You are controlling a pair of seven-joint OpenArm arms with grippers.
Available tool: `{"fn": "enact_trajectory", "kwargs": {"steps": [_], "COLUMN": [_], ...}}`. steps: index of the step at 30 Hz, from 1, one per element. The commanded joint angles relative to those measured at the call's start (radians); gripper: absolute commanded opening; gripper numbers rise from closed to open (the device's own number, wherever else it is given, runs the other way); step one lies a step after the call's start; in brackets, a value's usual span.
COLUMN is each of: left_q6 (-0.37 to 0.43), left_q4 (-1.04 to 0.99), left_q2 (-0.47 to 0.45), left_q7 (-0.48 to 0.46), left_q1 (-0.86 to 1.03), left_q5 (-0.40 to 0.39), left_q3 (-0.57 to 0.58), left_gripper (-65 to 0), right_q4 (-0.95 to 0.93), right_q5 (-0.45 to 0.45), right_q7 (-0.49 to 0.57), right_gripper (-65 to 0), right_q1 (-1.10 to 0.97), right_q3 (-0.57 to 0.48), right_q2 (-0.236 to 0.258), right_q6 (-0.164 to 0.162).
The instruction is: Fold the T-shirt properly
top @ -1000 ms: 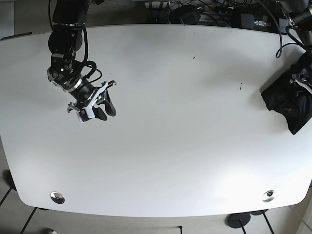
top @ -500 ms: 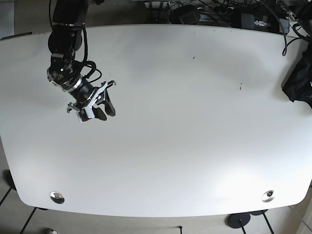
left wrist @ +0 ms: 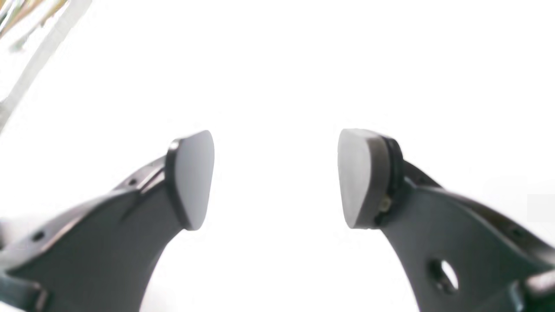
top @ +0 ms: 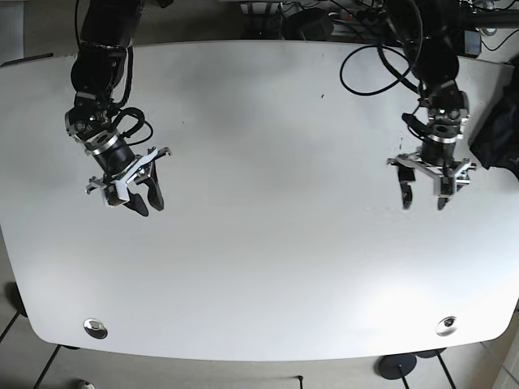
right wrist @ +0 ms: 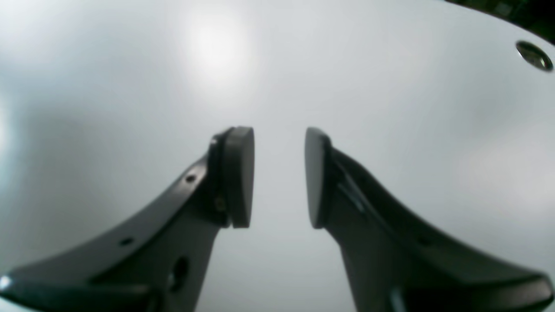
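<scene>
Over the table [top: 268, 267], left hand [top: 423, 198] has returned, released; T-shirt [top: 496, 138] at the edge.

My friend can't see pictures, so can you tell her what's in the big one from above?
Two black robot arms hang over a white table, each with an open, empty gripper: the right gripper at the picture's left, the left gripper at its right. A dark bundle of cloth sits at the table's far right edge, touched by neither arm.
</scene>
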Motion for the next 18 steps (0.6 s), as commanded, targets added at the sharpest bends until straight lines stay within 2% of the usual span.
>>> {"fn": "enact_trajectory", "kwargs": {"steps": [1, 6, 10, 11, 15, 18], "left_q6": [0.077, 0.218, 0.292, 0.304, 0.318, 0.318], "left_q4": [0.002, 0.028, 0.137, 0.178, 0.338, 0.401], "left_q2": [0.040, 0.154, 0.198, 0.206, 0.233, 0.233], "left_q7": [-0.078, -0.213, -0.256, -0.256, -0.256, -0.259], "left_q1": [0.020, 0.169, 0.353, 0.406, 0.681, 0.874], "left_q5": [0.038, 0.092, 0.092, 0.092, 0.088, 0.084], "left_q3": [0.033, 0.146, 0.270, 0.292, 0.372, 0.398], "left_gripper": [-24.0, -24.0, -24.0, -24.0, -24.4, -24.6], "right_q4": [-0.031, -0.077, -0.052, -0.029, 0.114, 0.224], "right_q5": [0.012, 0.018, 0.022, 0.022, 0.124, 0.144], "right_q7": [0.079, 0.148, 0.150, 0.150, 0.150, 0.150], "right_gripper": [-46.3, -46.3, -46.3, -46.3, -46.3, -46.3], "right_q1": [0.011, -0.074, -0.184, -0.222, -0.431, -0.594], "right_q3": [0.015, 0.104, 0.131, 0.143, 0.162, 0.183], "right_q2": [0.013, 0.015, 0.013, 0.010, 0.013, 0.013], "right_q6": [0.002, 0.002, 0.002, 0.002, 0.002, 0.002]}}
